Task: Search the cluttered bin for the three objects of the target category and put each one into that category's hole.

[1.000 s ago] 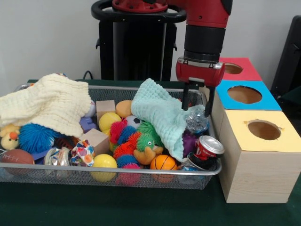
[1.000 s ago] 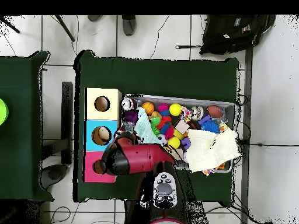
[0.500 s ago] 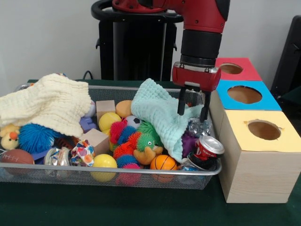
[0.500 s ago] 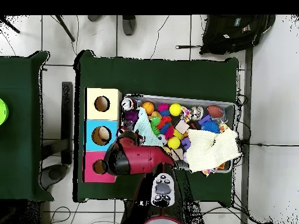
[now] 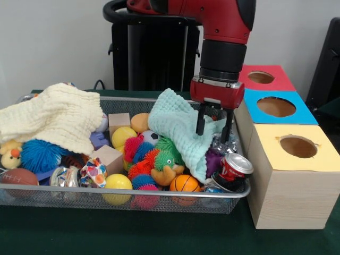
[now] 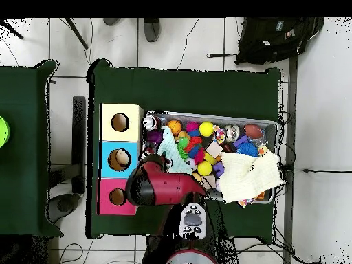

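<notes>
The silver wire-mesh bin (image 5: 159, 192) is full of toys; it also shows in the overhead view (image 6: 213, 118). A clear crinkly bottle (image 5: 220, 143) lies at the bin's right end, between the mint green cloth (image 5: 178, 125) and the red can (image 5: 234, 166). Another clear bottle (image 5: 62, 176) lies at the front left. My gripper (image 5: 213, 125) hangs open over the right edge of the mint cloth, just above the first bottle, holding nothing. In the overhead view the arm (image 6: 161, 187) hides the gripper.
Three wooden boxes with round holes stand right of the bin: yellow (image 5: 297, 146), blue (image 5: 276, 106), red (image 5: 263, 77). A cream cloth (image 5: 53, 117) covers the bin's left end. Balls, spiky toys and wooden blocks (image 5: 110, 156) fill the middle.
My gripper has moved left and slightly down, from beside the blue box to over the mint cloth's edge. The bottle by the can now lies lower in the bin.
</notes>
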Action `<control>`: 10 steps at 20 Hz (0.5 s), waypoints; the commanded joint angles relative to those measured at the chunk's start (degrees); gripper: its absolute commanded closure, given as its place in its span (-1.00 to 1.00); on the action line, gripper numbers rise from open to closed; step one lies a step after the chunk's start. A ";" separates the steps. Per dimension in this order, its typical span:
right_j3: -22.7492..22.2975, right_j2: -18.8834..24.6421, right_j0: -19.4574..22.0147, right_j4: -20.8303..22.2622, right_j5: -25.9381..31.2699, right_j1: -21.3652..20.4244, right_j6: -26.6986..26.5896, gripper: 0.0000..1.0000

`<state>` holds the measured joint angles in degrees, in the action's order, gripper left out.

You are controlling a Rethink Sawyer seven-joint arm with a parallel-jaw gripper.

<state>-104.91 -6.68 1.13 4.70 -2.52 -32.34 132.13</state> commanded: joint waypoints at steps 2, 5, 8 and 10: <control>2.04 1.20 0.27 -3.75 -4.72 4.67 9.30 -1.00; 2.03 1.84 0.35 -4.39 -5.33 4.97 9.47 -1.00; 1.90 2.24 -0.05 -5.35 -5.71 5.22 9.65 -1.00; 1.65 2.49 -0.64 -6.27 -5.56 5.06 9.81 -1.00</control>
<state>-104.88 -6.78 1.07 2.34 -5.94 -30.04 132.13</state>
